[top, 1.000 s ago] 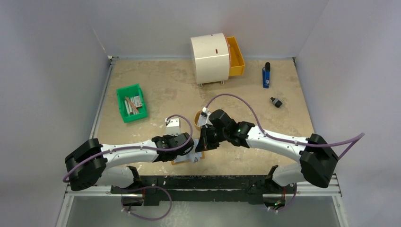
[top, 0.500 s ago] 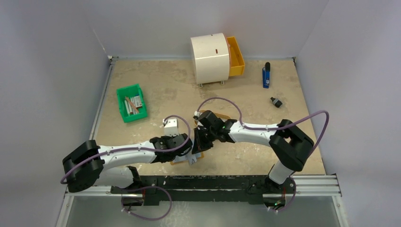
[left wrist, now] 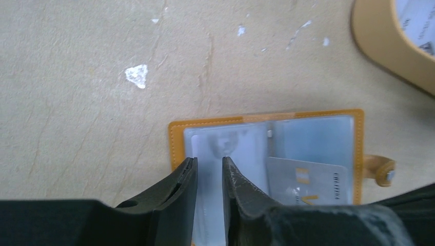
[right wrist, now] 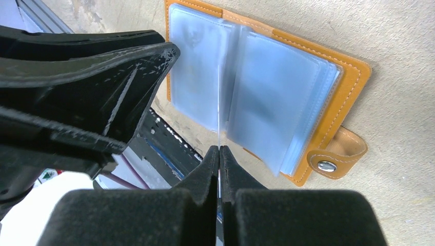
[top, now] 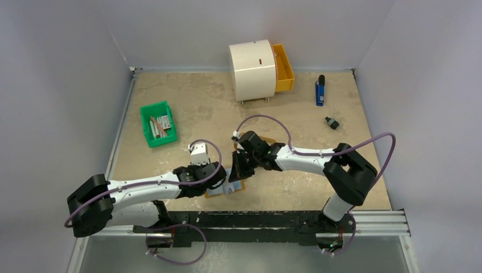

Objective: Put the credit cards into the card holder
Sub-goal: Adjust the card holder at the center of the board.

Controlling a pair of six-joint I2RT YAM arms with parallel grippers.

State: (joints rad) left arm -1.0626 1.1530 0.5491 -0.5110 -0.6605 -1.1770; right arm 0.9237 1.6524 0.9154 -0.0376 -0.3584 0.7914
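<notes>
- Top view: we see the card holder (top: 234, 186) lying open on the counter (top: 199, 102), close to the near edge and between the two arms.
- The left gripper (top: 220, 183) reaches it from the left and the right gripper (top: 237, 170) from behind. Both are so close over it that we cannot tell their openings from this view.
- Farther back stand a white cabinet (top: 253, 71) with its orange drawer (top: 282, 68) pulled out, and a green bin (top: 158, 123) of sticks at the left. A blue object (top: 320, 91) and a small black object (top: 332, 122) lie at the right.
- Left wrist view: the left gripper (left wrist: 209, 177) hovers over the left-hand clear pocket with its jaws a narrow gap apart. We see nothing clamped between them.
- The card holder's orange border (left wrist: 267, 115) frames two clear pockets. One grey credit card (left wrist: 308, 179) with print sits in the right-hand pocket, and a faint print shows through the left one.
- An oval tan tray (left wrist: 379, 56) enters at the top right, apart from the card holder.
- Right wrist view: the right gripper (right wrist: 219, 160) is closed tight on one clear leaf (right wrist: 219, 123) of the card holder, which stands upright between the spread pockets.
- The strap with its snap button (right wrist: 327, 165) lies flat on the counter at the right. The left gripper's black finger (right wrist: 118, 87) lies over the left-hand pocket.
</notes>
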